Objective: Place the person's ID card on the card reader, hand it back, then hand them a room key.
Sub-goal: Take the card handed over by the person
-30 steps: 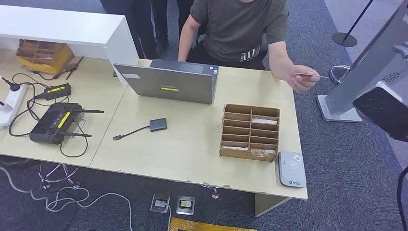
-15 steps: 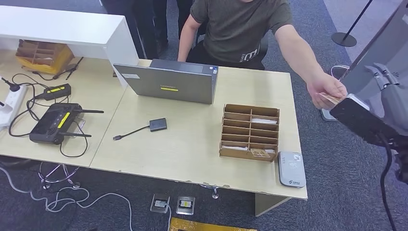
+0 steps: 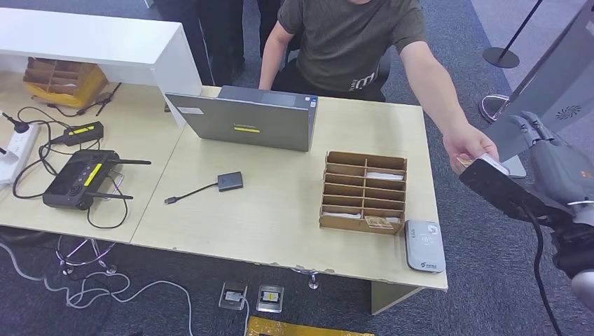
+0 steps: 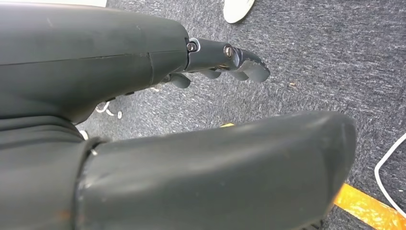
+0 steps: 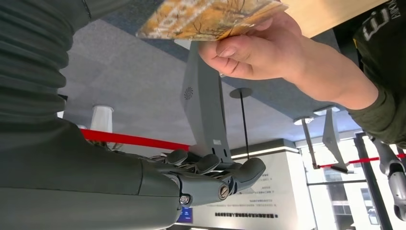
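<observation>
A person in a dark green shirt [image 3: 350,42] stretches an arm past the table's right end. The person's hand [image 5: 258,48] pinches the ID card [image 5: 210,18], orange and yellow patterned, also seen as a tan sliver of ID card [image 3: 465,162] in the head view. My right hand [image 3: 553,164] hangs open just beyond it, off the table's right end. Its fingers [image 5: 215,175] are spread above the card and touch nothing. The grey card reader [image 3: 424,246] lies at the table's front right corner. My left hand [image 4: 225,62] hangs over the carpet, holding nothing.
A wooden compartment rack [image 3: 364,190] with cards in its slots stands beside the reader. A laptop [image 3: 245,119], a small adapter [image 3: 230,181] and a router [image 3: 77,178] lie further left. A grey kiosk stand [image 3: 546,91] rises to the right of the table.
The person's arm has swung out and down, bringing the card to my right hand. My right hand has come into view and moved lower and left toward the card.
</observation>
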Controlling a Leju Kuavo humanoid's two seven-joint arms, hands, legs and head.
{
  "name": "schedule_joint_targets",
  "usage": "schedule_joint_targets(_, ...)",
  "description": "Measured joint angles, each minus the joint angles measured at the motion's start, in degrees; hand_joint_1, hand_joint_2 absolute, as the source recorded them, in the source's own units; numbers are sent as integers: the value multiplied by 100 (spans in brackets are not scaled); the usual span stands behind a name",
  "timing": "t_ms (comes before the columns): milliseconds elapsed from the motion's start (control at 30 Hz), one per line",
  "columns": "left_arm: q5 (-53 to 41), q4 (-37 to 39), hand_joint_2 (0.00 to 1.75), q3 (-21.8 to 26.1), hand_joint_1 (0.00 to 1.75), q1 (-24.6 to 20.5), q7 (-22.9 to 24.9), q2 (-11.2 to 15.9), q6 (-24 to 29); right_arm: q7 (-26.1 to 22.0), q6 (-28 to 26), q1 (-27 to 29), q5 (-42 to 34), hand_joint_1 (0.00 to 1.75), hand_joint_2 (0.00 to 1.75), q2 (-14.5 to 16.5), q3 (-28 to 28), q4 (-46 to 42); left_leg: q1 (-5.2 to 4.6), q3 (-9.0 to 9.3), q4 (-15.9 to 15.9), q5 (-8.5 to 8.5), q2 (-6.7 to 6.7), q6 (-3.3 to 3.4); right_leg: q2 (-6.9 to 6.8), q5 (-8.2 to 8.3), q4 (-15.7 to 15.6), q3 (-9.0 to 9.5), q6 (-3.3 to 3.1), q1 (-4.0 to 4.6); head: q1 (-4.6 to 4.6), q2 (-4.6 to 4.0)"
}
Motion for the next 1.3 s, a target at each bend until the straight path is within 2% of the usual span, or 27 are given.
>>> schedule_joint_targets(400, -42, 0, 0, -2, 0, 2, 1, 0, 2, -6, 24, 241, 227, 0, 175, 44, -105, 48, 0, 3, 1, 0, 1, 0, 0, 0, 0, 1, 0, 0, 1, 0)
schedule_joint_targets(433, -49, 0, 0, -2, 0, 3, 1, 0, 2, -6, 25, 277, 227, 19, 175, 43, -138, 48, 0, 3, 0, 0, 1, 0, 1, 0, 0, 1, 0, 0, 1, 0)
schedule_joint_targets(533, -52, 0, 0, -3, 0, 3, 1, 0, 2, -6, 26, 333, 227, 144, 175, 42, -203, 48, 0, 4, 0, 0, 3, 0, 7, 0, -1, 0, 0, 0, 0, 0)
schedule_joint_targets(567, -53, 0, 0, -3, 0, 3, 1, 0, 2, -5, 26, 345, 227, 168, 175, 41, -211, 48, 0, 5, 1, 0, 4, 0, 8, 0, -1, 0, 0, 0, 0, 0)
schedule_joint_targets(600, -54, 0, 0, -4, 0, 3, 1, 0, 2, -5, 27, 359, 227, 173, 175, 41, -220, 48, 0, 5, 1, 0, 4, 0, 9, 0, -1, 1, 0, 0, 1, 0)
schedule_joint_targets(1300, -101, 0, 0, -16, 0, 1, 1, -28, 0, -172, 363, 901, 357, 175, 175, 97, -640, 48, 0, 5, 0, 0, 5, 0, 9, 0, 0, 1, 0, 0, 1, 0)
